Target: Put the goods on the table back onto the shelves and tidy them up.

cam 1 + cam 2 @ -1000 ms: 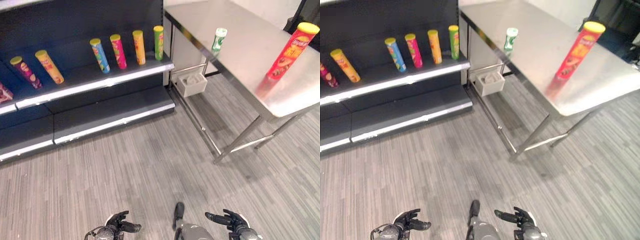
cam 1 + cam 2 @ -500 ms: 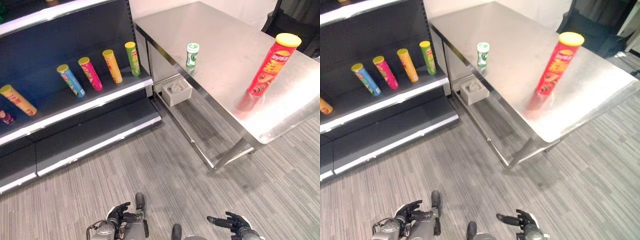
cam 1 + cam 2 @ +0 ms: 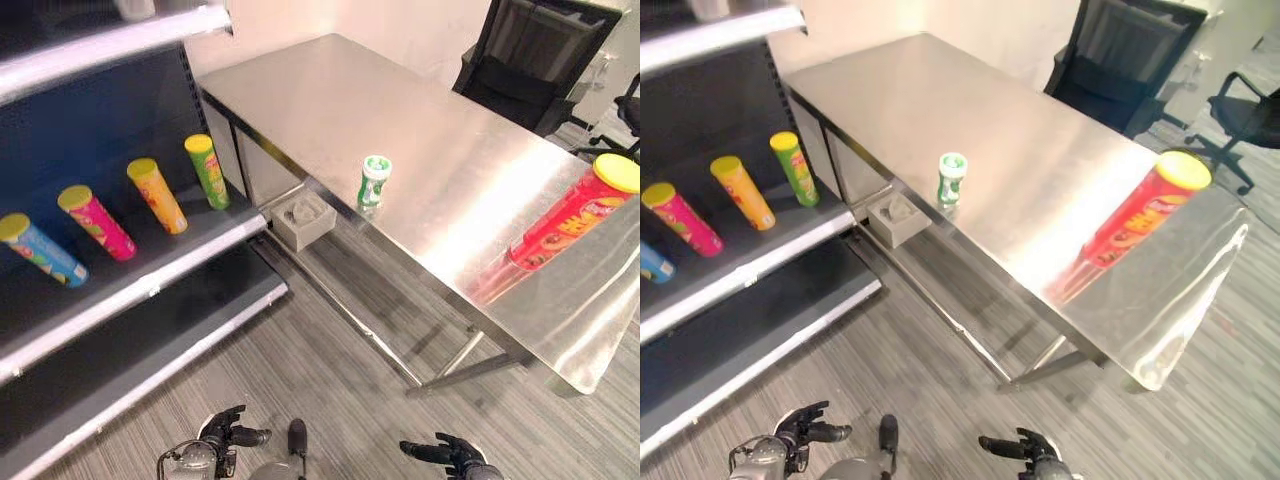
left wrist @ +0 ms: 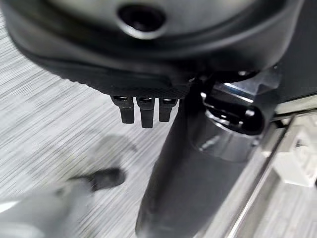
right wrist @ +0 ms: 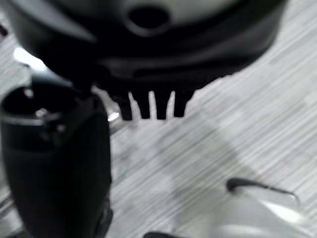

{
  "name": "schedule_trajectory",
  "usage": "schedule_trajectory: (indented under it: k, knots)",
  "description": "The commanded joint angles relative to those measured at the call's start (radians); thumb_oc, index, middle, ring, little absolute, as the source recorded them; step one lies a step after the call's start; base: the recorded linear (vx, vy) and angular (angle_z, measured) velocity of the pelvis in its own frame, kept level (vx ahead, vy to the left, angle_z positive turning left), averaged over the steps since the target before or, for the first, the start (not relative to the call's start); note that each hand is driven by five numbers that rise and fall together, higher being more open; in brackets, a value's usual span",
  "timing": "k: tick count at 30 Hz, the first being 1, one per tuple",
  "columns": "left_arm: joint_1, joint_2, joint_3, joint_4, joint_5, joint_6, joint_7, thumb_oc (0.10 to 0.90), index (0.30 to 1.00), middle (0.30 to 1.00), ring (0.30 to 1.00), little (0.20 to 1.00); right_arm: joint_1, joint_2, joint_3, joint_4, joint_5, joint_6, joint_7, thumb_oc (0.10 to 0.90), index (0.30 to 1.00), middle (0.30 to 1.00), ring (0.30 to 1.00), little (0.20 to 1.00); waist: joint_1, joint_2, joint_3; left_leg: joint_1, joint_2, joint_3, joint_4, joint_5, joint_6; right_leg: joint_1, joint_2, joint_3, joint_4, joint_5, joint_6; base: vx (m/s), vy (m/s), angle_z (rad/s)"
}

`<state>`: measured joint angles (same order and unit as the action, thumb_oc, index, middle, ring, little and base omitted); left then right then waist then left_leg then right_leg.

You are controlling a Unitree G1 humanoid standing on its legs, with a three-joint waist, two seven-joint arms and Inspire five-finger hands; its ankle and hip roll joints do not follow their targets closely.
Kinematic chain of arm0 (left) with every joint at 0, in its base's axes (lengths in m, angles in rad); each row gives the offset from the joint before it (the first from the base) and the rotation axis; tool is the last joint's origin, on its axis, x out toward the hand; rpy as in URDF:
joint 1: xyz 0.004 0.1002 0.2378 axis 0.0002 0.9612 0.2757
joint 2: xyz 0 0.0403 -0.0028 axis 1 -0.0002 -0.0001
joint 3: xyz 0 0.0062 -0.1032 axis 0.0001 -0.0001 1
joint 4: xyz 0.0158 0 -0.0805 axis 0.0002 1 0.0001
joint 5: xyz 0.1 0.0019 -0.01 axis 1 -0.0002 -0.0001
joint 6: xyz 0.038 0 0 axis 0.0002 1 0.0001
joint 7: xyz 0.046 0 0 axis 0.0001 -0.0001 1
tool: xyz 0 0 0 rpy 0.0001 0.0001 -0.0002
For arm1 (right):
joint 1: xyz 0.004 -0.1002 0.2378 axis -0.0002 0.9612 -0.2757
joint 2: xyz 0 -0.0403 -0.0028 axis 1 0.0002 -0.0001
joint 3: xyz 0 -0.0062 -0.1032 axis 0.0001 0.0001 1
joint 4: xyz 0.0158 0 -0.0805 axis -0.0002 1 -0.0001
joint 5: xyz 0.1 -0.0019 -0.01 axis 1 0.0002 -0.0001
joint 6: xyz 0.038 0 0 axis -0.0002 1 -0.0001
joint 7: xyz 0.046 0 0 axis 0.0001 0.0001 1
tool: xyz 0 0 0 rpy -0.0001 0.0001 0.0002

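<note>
A small green and white can point(image 3: 374, 181) stands upright near the front edge of the steel table point(image 3: 330, 100). A tall red can with a yellow lid point(image 3: 570, 224) stands at the table's right end. On the dark shelf point(image 3: 130, 292) to the left stand a green can point(image 3: 207, 170), an orange can point(image 3: 157, 195), a pink can point(image 3: 95, 220) and a blue can point(image 3: 40, 250). My left hand point(image 3: 225, 436) and right hand point(image 3: 440, 454) hang low over the floor, far from the table, both open and holding nothing. Their fingers point(image 4: 141, 110) point(image 5: 148, 106) point at bare floor.
A white box point(image 3: 303, 219) sits under the table beside the shelf's end. A black office chair point(image 3: 535, 50) stands behind the table, another point(image 3: 1245, 100) further right. Grey striped floor lies between me and the table's legs point(image 3: 450, 360).
The whole picture has shifted: the camera has turned toward the table, which now looks closer. The cans have not moved. Both hands stay low and open.
</note>
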<state>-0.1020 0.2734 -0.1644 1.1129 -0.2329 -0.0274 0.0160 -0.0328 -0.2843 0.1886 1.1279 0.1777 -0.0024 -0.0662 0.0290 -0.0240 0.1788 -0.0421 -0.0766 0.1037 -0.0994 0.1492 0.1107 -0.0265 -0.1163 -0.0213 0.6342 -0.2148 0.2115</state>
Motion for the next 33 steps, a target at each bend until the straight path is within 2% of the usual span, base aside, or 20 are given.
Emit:
schedule_trajectory:
  k: [1,2,3,4,5,6,9,11,13,17,22,23,24,26,27,28,30,31,32,33]
  knots:
    - [0.015,0.02,-0.029,-0.039,0.002,-0.012,0.015,0.8,0.9,0.9,0.9,0.9,-0.028,-0.073,-0.01,-0.026,-0.003,-0.011,-0.024,0.8,0.9,0.9,0.9,0.9,0.01,0.038,0.069,-0.029,0.101,0.032,0.027,-0.058,-0.101,-0.064,-0.036,-0.058,-0.126,0.291,-0.028,0.04,0.136,0.13]
    - [0.015,0.02,-0.029,-0.039,0.002,-0.012,0.015,0.8,0.9,0.9,0.9,0.9,-0.028,-0.073,-0.01,-0.026,-0.003,-0.01,-0.024,0.8,0.9,0.9,0.9,0.9,0.01,0.036,0.069,-0.029,0.099,0.032,0.028,-0.058,-0.101,-0.065,-0.038,-0.058,-0.123,0.289,-0.028,0.13,0.043,-0.01]
    - [0.011,0.027,-0.026,-0.039,0.002,-0.014,0.018,0.8,0.9,0.9,0.9,0.9,-0.018,-0.066,-0.012,-0.02,-0.008,-0.01,-0.026,0.8,0.9,0.9,0.9,0.9,0.017,0.035,0.065,-0.011,0.113,0.051,0.022,-0.079,-0.114,-0.059,-0.127,-0.17,-0.216,0.273,-0.037,0.14,-0.025,0.02]
    - [0.009,0.029,-0.025,-0.038,-0.001,-0.017,0.023,0.8,0.9,0.9,0.9,0.9,-0.017,-0.065,-0.012,-0.014,-0.011,-0.009,-0.028,0.8,0.9,0.9,0.9,0.9,0.019,0.033,0.066,-0.003,0.123,0.057,0.019,-0.089,-0.124,-0.052,-0.165,-0.228,-0.296,0.263,-0.041,0.18,-0.065,0.06]
    - [0.003,0.031,-0.024,-0.034,-0.003,-0.018,0.026,0.8,0.9,0.9,0.9,0.9,-0.019,-0.066,-0.013,-0.011,-0.013,-0.006,-0.028,0.8,0.9,0.9,0.9,0.9,0.017,0.029,0.068,0.002,0.13,0.058,0.017,-0.096,-0.134,-0.048,-0.182,-0.27,-0.38,0.258,-0.042,0.1,-0.117,-0.22]
    - [-0.008,0.031,-0.027,-0.025,-0.005,-0.02,0.028,0.8,0.9,0.9,0.9,0.9,-0.025,-0.067,-0.015,-0.004,-0.011,-0.005,-0.029,0.8,0.9,0.9,0.9,0.9,0.01,0.023,0.072,0.004,0.132,0.055,0.018,-0.101,-0.141,-0.044,-0.182,-0.281,-0.466,0.273,-0.034,0.08,-0.131,-0.36]
    - [-0.024,0.036,-0.037,0.012,0.026,-0.02,0.025,0.8,0.9,0.9,0.9,0.9,-0.021,-0.066,-0.016,0.023,-0.011,0.003,-0.024,0.8,0.9,0.9,0.9,0.9,-0.007,-0.014,0.07,0.011,0.117,0.053,0.021,-0.116,-0.152,-0.021,-0.166,-0.235,-0.648,0.323,0.01,0.08,-0.116,-0.12]
    - [-0.022,0.025,-0.038,0.007,0.017,-0.024,0.03,0.8,0.9,0.9,0.9,0.9,-0.002,-0.06,-0.024,0.028,-0.009,0.004,-0.028,0.8,0.9,0.9,0.9,0.9,-0.004,-0.034,0.059,0.014,0.111,0.053,0.021,-0.114,-0.157,-0.001,-0.163,-0.237,-0.673,0.346,0.019,0.05,-0.114,0.34]
    - [-0.018,0.018,-0.037,0.008,0.023,-0.028,0.03,0.8,0.9,0.9,0.9,0.9,0.011,-0.06,-0.036,0.051,-0.011,0.007,-0.03,0.8,0.9,0.9,0.9,0.9,-0.007,-0.038,0.049,0.019,0.117,0.053,0.016,-0.111,-0.165,0.016,-0.154,-0.244,-0.701,0.365,0.022,0.06,-0.147,0.19]
    - [-0.01,0.012,-0.03,0.009,0.019,-0.031,0.03,0.8,0.9,0.9,0.9,0.9,0.036,-0.065,-0.077,0.102,-0.001,0.013,-0.037,0.8,0.9,0.9,0.9,0.9,-0.017,-0.041,0.034,0.029,0.14,0.055,0.012,-0.112,-0.182,0.037,-0.134,-0.248,-0.721,0.351,0.016,0.06,-0.124,-0.06]
    - [0.021,0.022,-0.015,-0.002,0.027,-0.03,0.017,0.8,0.9,0.9,0.9,0.9,0.104,-0.107,-0.211,0.182,0.043,0.015,-0.052,0.8,0.9,0.9,0.9,0.9,-0.051,-0.036,0.021,0.065,0.174,0.088,0.012,-0.125,-0.2,0.045,-0.106,-0.222,-0.721,0.33,0.011,0.07,-0.067,-0.19]
    - [0.037,0.033,-0.002,-0.016,0.028,-0.029,0.009,0.8,0.9,0.9,0.9,0.9,0.127,-0.157,-0.302,0.204,0.085,0.014,-0.059,0.8,0.9,0.9,0.9,0.9,-0.067,-0.033,0.017,0.08,0.183,0.101,0.012,-0.13,-0.203,0.046,-0.101,-0.211,-0.721,0.325,0.013,0.09,-0.016,-0.32]
    - [0.049,0.038,0.007,-0.022,0.031,-0.03,0.001,0.8,0.9,0.9,0.9,0.9,0.142,-0.185,-0.35,0.207,0.099,0.012,-0.062,0.8,0.9,0.9,0.9,0.9,-0.075,-0.032,0.011,0.087,0.185,0.108,0.012,-0.134,-0.205,0.046,-0.099,-0.208,-0.721,0.323,0.014,0.15,0.006,-0.45]
    - [0.073,0.035,0.043,-0.027,0.059,-0.027,-0.012,0.8,0.9,0.9,0.9,0.9,0.196,-0.364,-0.6,0.12,0.2,-0.018,-0.096,0.8,0.9,0.9,0.9,0.9,-0.11,-0.019,-0.007,0.121,0.19,0.129,0.012,-0.157,-0.212,0.065,-0.093,-0.194,-0.721,0.31,0.021,0.15,0.039,-0.51]
    - [0.072,0.034,0.043,-0.024,0.065,-0.029,-0.015,0.8,0.9,0.9,0.9,0.9,0.194,-0.412,-0.631,0.08,0.206,-0.031,-0.104,0.8,0.9,0.9,0.9,0.9,-0.115,-0.019,-0.01,0.122,0.189,0.131,0.012,-0.158,-0.213,0.065,-0.093,-0.192,-0.721,0.309,0.021,0.07,0.029,-0.34]
    - [0.071,0.032,0.042,-0.023,0.066,-0.029,-0.015,0.8,0.9,0.9,0.9,0.9,0.196,-0.413,-0.633,0.079,0.205,-0.03,-0.104,0.8,0.9,0.9,0.9,0.9,-0.114,-0.017,-0.01,0.123,0.189,0.132,0.012,-0.159,-0.213,0.066,-0.093,-0.192,-0.721,0.308,0.021,0.01,0.013,-0.16]
    - [0.072,0.018,0.038,-0.011,0.095,-0.029,-0.03,0.8,0.9,0.9,0.9,0.9,0.187,-0.542,-0.72,-0.217,0.232,-0.102,-0.111,0.8,0.9,0.9,0.9,0.9,-0.121,-0.013,-0.013,0.136,0.19,0.138,0.012,-0.167,-0.216,0.077,-0.094,-0.19,-0.721,0.303,0.024,0.0,0.006,-0.05]
    - [0.071,0.018,0.037,-0.011,0.095,-0.029,-0.03,0.8,0.9,0.9,0.9,0.9,0.189,-0.541,-0.723,-0.221,0.231,-0.1,-0.112,0.8,0.9,0.9,0.9,0.9,-0.12,-0.013,-0.015,0.132,0.19,0.138,0.012,-0.163,-0.216,0.073,-0.094,-0.19,-0.721,0.306,0.024,-0.01,0.011,-0.19]
    - [0.082,0.01,0.022,0.011,0.118,-0.028,-0.041,0.8,0.9,0.9,0.9,0.9,0.157,-0.642,-0.737,-0.531,0.249,-0.159,-0.079,0.8,0.9,0.9,0.9,0.9,-0.118,-0.012,-0.022,0.141,0.19,0.148,0.012,-0.166,-0.217,0.077,-0.094,-0.186,-0.721,0.305,0.023,0.0,0.003,-0.17]
    - [0.086,0.013,0.019,0.01,0.122,-0.027,-0.047,0.8,0.9,0.9,0.9,0.9,0.144,-0.674,-0.734,-0.618,0.261,-0.173,-0.062,0.8,0.9,0.9,0.9,0.9,-0.116,-0.011,-0.025,0.145,0.192,0.15,0.012,-0.169,-0.219,0.082,-0.094,-0.187,-0.721,0.302,0.023,0.0,0.003,-0.24]
